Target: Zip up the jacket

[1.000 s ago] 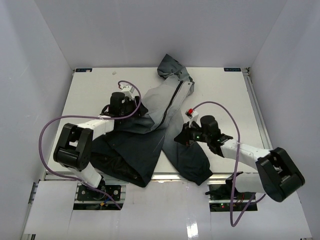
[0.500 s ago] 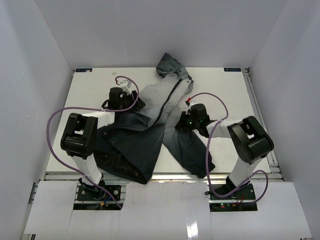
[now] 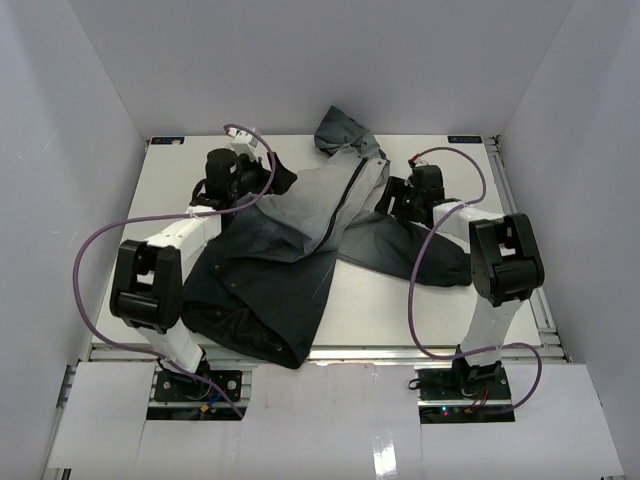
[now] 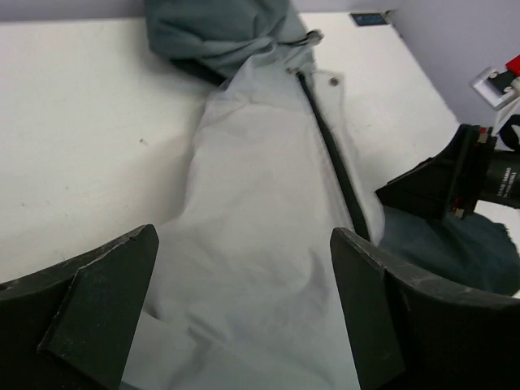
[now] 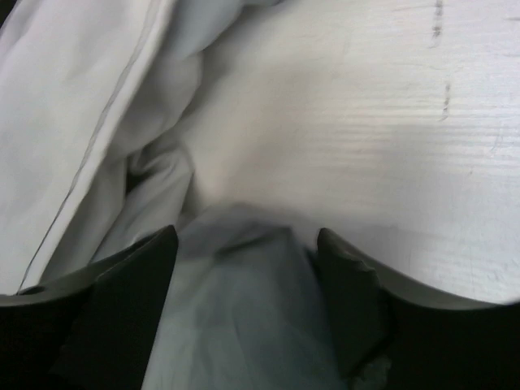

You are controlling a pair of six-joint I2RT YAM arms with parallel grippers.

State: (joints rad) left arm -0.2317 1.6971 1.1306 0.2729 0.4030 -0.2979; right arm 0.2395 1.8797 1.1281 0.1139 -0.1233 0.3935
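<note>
The jacket (image 3: 285,265) lies spread over the white table (image 3: 180,180), dark charcoal with a light grey panel (image 4: 260,211) facing up. Its dark zipper (image 4: 333,162) runs along that panel's right edge toward the bunched collar (image 3: 345,135) at the back. My left gripper (image 3: 276,182) hovers over the grey panel's left side, open, with only fabric below its fingers (image 4: 106,309). At the jacket's right side my right gripper (image 3: 393,200) is open, and a dark grey fold (image 5: 244,309) lies between its fingers (image 5: 349,292). The left wrist view shows the right gripper (image 4: 443,183) just right of the zipper.
White walls close in the table on the left, back and right. Purple cables (image 3: 95,260) loop from both arms beside the jacket. The right arm's elbow (image 3: 505,265) stands near the table's right edge. Bare tabletop (image 5: 366,122) shows beyond the right gripper.
Both grippers moved toward the back of the table and opened. The dark lower right part of the jacket was dragged up and to the right. The right arm reached forward.
</note>
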